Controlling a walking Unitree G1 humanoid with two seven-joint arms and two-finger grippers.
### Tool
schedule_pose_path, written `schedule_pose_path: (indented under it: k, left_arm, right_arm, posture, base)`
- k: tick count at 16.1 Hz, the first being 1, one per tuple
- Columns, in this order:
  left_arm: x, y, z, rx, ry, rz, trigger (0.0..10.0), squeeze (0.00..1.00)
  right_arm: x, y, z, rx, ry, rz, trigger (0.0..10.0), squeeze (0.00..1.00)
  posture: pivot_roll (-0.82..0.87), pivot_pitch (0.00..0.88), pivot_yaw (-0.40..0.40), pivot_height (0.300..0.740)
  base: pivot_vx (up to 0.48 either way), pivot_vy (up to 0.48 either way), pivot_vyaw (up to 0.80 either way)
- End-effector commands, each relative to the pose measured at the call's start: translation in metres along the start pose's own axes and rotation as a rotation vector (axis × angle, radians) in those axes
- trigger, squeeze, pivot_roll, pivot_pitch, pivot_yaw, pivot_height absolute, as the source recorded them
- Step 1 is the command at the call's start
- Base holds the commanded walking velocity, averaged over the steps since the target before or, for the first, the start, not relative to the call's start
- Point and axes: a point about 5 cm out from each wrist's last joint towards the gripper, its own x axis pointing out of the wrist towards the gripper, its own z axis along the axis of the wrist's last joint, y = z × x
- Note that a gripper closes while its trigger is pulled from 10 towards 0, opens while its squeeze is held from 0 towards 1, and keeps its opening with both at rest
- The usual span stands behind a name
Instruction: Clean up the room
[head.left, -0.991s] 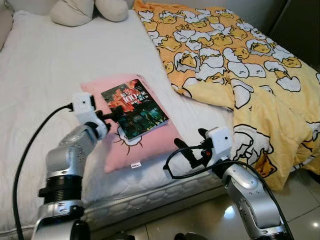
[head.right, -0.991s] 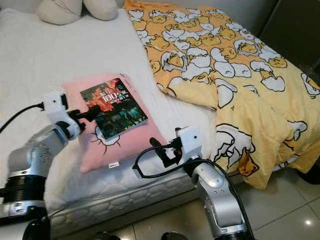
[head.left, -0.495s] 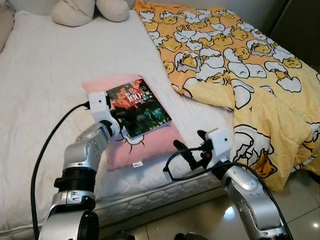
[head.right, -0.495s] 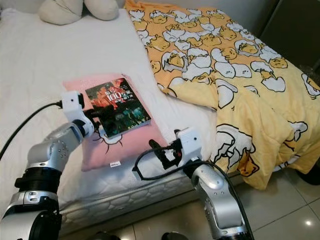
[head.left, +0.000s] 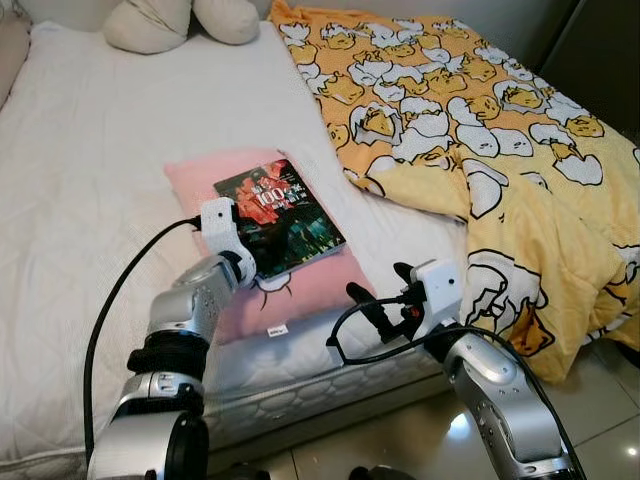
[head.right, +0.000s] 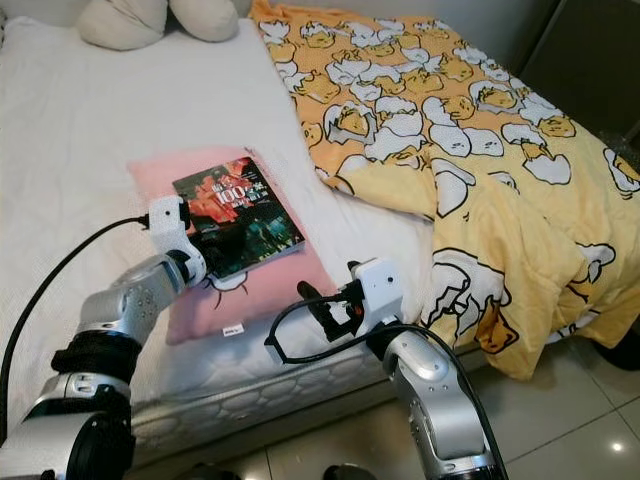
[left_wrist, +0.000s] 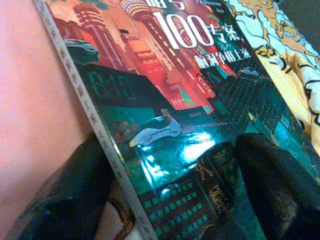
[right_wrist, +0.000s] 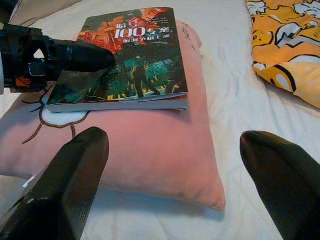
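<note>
I have the left gripper (head.left: 262, 250) straddling the near spine corner of the book (head.left: 281, 215) on the pink pillow (head.left: 300, 287) — fingers spread, one over the cover, one outside it — while my right gripper (head.left: 378, 297) hovers spread wide, short of the pillow.

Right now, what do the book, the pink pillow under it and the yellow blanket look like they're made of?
Book: paper with a glossy laminated cover; light glares off it in the left wrist view, and page edges show at its side.
Pillow: soft pink fabric, probably plush; matte, with a drawn-on design and a small sewn tag.
Blanket: thin printed cloth, likely cotton or polyester; it lies in loose folds and hangs over the bed edge.
</note>
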Motion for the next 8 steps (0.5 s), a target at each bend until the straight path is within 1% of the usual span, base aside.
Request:
schedule_pose_path:
  k: [1,5,8]
  left_arm:
    - [0.0053,-0.0064,-0.0024,-0.002,0.013,-0.013,0.0,0.00]
    - [0.0086,-0.0049,0.0006,-0.015,-0.007,-0.025,0.0,0.00]
    - [0.0094,-0.0002,-0.0052,-0.023,0.030,-0.008,0.0,0.00]
  right_arm:
    - [-0.0009,-0.0022,0.0046,-0.010,-0.018,0.004,10.0,0.00]
    - [-0.0014,-0.0026,0.0041,-0.006,-0.020,-0.001,10.0,0.00]
    - [-0.0001,-0.0010,0.0043,0.016,-0.032,0.018,10.0,0.00]
  posture:
    - [-0.11,0.025,-0.045,0.740]
    - [-0.12,0.018,-0.038,0.740]
    - [-0.11,0.007,-0.037,0.740]
  base:
    - [0.000,0.000,0.00]
    - [0.000,0.000,0.00]
    - [0.000,0.000,0.00]
